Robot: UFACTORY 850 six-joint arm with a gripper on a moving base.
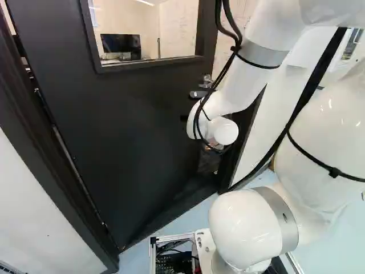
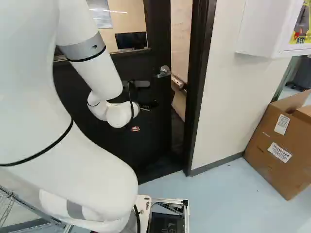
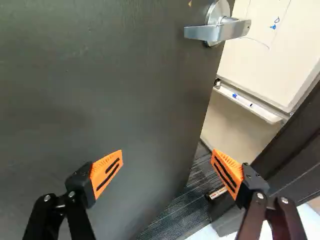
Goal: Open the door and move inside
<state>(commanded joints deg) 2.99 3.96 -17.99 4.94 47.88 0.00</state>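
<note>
Got the orange-padded jaws of the black two-finger gripper (image 2: 136, 127) spread wide, facing the flat black door (image 1: 131, 120), ajar, below its silver metal lever handle (image 3: 217, 31). Can see dark ribbed flooring (image 3: 172, 215) and a long pale tray (image 3: 260, 111) through the gap beside the dark door frame (image 2: 199, 87), plus a brown cardboard box (image 2: 272, 150) at the right of the right base view.

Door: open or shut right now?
Partly open. The door stands away from its frame on the handle side, and a whiteboard shows through the gap.
</note>
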